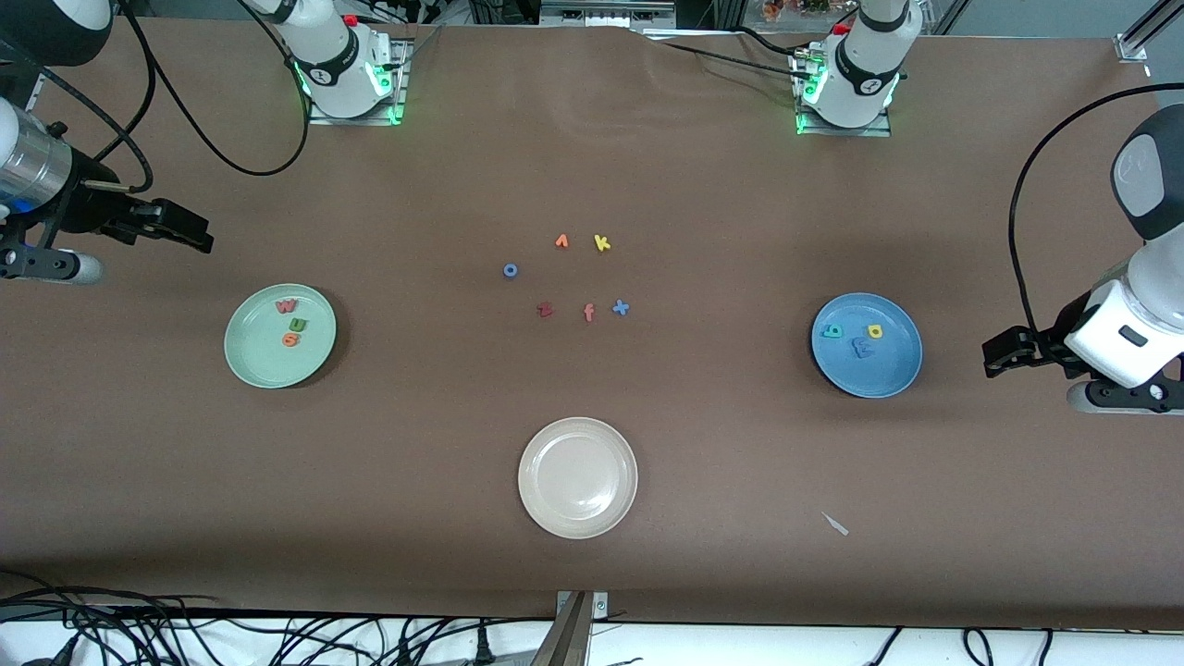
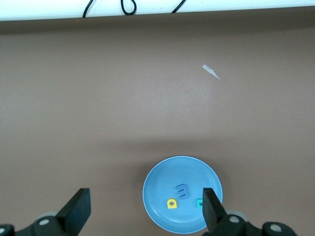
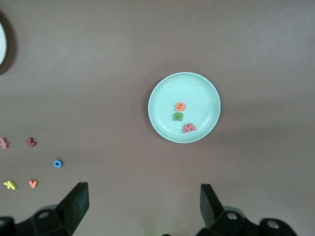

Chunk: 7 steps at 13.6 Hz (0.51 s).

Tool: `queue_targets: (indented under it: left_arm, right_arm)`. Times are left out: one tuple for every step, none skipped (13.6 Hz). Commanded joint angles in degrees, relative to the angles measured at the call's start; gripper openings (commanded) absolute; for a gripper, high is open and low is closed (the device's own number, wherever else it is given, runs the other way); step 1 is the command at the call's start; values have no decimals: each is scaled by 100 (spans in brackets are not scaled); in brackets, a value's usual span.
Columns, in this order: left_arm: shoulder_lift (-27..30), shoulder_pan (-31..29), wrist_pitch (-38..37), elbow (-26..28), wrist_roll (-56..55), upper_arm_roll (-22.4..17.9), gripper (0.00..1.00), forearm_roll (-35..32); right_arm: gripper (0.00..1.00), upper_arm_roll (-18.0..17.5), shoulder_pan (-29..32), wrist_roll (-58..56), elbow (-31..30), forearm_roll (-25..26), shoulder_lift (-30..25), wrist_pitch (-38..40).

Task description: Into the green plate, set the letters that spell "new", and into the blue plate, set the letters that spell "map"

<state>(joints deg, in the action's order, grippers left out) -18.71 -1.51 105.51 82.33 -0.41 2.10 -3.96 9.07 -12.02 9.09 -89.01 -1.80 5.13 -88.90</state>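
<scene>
Green plate [image 1: 248, 361] holds n, e, w; blue plate [image 1: 893, 370] holds m, a, p. Left gripper [image 1: 997, 356] and right gripper [image 1: 199, 236] wait with jaws apart, empty.

Left arm: drawn back at its end of the table, wrist angled down. Left gripper [image 1: 994, 356] hangs above the tabletop, fingers [image 2: 78, 209] spread wide, empty.

Right arm: drawn back at its own end, likewise raised. Right gripper [image 1: 199, 236] is above the tabletop, fingers [image 3: 74, 201] spread wide, empty.
</scene>
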Motion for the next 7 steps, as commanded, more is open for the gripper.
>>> queue_targets:
  left_arm:
    - [122,10,-4,-50,146,45,100,176]
    - [131,10,-21,-41,146,45,100,176]
    - [122,10,-22,-41,120,45,100,168]
    - [131,28,-30,-7,120,54,100,72]
    - [131,19,-30,-15,137,45,100,62]
    - [113,28,-30,11,128,45,100,62]
    - [105,19,-39,11,128,36,100,62]
  right_arm:
    - [100,-72,68,58,-108,13,-135,13]
    - [100,-72,68,58,-108,13,-135,13]
    - [100,-72,68,49,-117,13,-135,13]
    - [100,-72,68,49,-108,13,-135,13]
    - [100,-72,68,49,-108,13,-135,13]
    - [100,-72,68,49,-108,13,-135,13]
    - [100,-72,68,49,-117,13,-135,22]
